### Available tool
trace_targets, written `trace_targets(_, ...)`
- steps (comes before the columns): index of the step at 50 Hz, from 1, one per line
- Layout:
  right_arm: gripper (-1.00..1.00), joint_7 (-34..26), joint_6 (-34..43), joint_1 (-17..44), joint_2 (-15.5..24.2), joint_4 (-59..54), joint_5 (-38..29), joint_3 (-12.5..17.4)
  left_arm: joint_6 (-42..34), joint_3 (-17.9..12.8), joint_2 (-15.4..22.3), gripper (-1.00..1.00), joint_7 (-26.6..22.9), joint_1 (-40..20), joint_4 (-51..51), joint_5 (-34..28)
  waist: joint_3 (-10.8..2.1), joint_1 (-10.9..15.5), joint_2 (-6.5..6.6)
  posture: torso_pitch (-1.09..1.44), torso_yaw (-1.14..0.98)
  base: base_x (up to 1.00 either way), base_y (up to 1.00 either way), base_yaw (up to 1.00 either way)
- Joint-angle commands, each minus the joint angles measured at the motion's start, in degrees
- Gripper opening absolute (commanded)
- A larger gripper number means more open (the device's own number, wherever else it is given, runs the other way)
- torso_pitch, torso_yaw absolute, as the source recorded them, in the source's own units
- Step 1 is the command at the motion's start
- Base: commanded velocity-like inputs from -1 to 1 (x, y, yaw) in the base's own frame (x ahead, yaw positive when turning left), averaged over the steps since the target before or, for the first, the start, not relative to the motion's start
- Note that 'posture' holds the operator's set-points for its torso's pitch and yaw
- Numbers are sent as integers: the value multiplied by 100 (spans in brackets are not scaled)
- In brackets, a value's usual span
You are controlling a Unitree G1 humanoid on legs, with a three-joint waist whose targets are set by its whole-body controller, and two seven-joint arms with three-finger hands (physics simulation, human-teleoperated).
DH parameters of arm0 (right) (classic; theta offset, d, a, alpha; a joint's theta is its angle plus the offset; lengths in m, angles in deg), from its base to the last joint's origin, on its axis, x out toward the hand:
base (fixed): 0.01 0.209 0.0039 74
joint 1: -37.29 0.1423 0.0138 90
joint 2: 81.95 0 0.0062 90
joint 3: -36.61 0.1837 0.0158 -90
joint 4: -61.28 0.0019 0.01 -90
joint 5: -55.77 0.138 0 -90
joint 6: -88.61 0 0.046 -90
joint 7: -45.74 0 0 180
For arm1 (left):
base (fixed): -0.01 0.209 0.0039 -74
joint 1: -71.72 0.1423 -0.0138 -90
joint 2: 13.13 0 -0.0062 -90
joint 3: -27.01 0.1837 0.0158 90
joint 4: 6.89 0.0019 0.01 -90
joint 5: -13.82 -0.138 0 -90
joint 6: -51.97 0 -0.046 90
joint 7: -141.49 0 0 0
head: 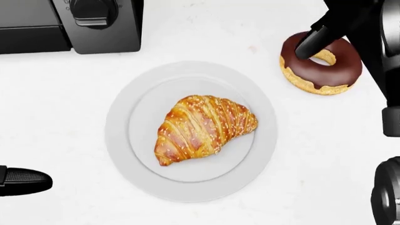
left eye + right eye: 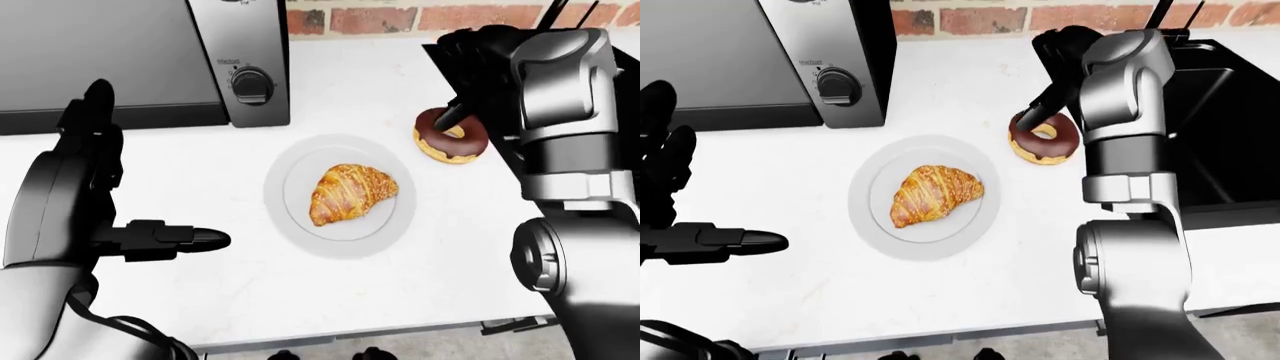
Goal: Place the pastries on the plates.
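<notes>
**One plate filled, doughnut still loose**

White counter (image 2: 210, 292) fills every view. Nearest, the left hand (image 2: 95, 202) hangs released, holding nothing. One croissant (image 1: 203, 127) lies on the only visible plate (image 1: 122, 140). Farther off, one doughnut (image 1: 322, 63) sits on bare counter, the right hand (image 2: 470, 82) reaching a finger (image 1: 313, 44) over its left side; that hand's closure I cannot tell. Likely risk: the doughnut slips off.
</notes>
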Motion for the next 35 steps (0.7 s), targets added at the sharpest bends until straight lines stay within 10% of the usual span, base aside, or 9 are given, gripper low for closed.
trace_targets(1,100,88,-108,193,112,205,-18,70,60,3,101,100,20,-129,-86,-31,-198,-3,-9,23,0,0,0,0)
trace_targets(35,100,-182,37,-619,38,843,-200,86,42,-1,125,100,70,-91,-86,37,-223,3,-14,23,0,0,0,0)
